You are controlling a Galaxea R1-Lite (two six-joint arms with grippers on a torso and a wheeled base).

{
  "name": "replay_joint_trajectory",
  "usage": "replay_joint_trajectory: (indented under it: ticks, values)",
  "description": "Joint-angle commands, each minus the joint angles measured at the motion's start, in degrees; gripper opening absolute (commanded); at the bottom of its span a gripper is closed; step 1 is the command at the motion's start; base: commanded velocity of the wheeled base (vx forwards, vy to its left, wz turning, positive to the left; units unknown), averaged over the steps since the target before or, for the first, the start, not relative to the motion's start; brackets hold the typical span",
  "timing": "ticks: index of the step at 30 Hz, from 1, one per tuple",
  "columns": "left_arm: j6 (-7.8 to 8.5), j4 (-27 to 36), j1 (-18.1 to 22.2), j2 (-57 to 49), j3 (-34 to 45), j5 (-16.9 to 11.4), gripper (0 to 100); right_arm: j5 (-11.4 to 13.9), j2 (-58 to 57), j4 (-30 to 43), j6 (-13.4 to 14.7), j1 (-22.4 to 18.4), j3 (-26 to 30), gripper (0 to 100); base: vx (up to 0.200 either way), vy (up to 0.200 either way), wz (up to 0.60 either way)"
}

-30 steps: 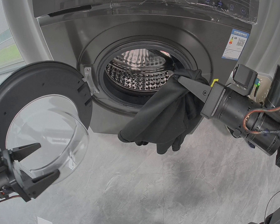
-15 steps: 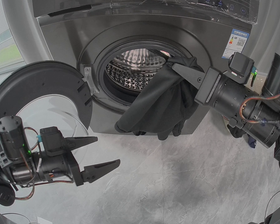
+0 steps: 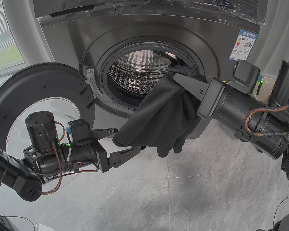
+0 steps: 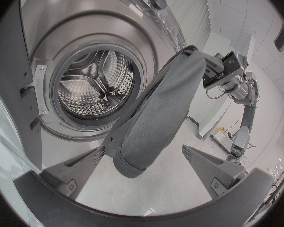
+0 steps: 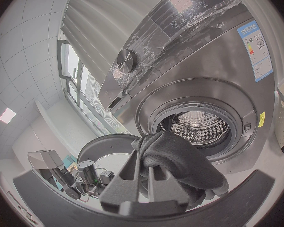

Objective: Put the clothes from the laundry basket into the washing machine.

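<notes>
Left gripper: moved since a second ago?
Yes. The open left gripper has swung right, off the open round glass door of the grey metal washing machine, and now straddles the hem of the black cloth garment that the right gripper holds.

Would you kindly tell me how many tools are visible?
2: left tool, open at the hem of the garment; right tool, shut on it at the drum opening.

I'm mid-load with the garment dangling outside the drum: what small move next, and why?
Probably shut the left gripper on the hanging lower end of the black garment: its open fingers flank that end, while the right gripper pinches the top by the drum, leaving most cloth outside.
</notes>
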Motion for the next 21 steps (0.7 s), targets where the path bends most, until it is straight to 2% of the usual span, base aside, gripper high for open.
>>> replay_joint_trajectory:
  ticks: [1, 4, 6, 8, 13, 14, 21]
  values:
    - [-0.13, -0.9, 0.3, 3.9, -1.9, -0.1, 100, 0.0, -0.1, -0.1, -0.1, 0.3, 0.1, 0, 0.0, 0.0, 0.0]
    - [-0.3, -1.8, 0.3, 5.1, -3.1, -0.1, 100, 0.0, -0.2, -0.1, -0.1, 0.5, 0.1, 0, 0.0, 0.0, 0.0]
    - [-1.27, -3.8, 0.2, 6.9, -4.5, 0.0, 100, 0.0, -0.3, -0.1, -0.1, 0.4, 0.3, 0, 0.0, 0.0, 0.0]
    - [-1.53, -5.4, 0.2, 8.0, -5.2, 0.1, 100, 0.0, -0.3, -0.1, -0.1, 0.4, 0.7, 0, 0.0, 0.0, 0.0]
    - [-1.62, -7.9, -0.6, 9.0, -5.4, -0.1, 100, 0.1, -0.3, -0.1, -0.1, 0.5, 1.1, 0, 0.0, 0.0, 0.0]
    - [-1.62, -8.0, -0.9, 9.0, -5.3, -0.1, 0, 0.1, -0.3, -0.1, -0.1, 0.4, 1.1, 0, 0.0, 0.0, 0.0]
    - [-2.32, -9.2, -3.0, 8.3, -3.9, -0.1, 0, 0.2, -0.1, -0.1, -0.1, -0.4, 1.5, 0, 0.0, 0.0, 0.0]
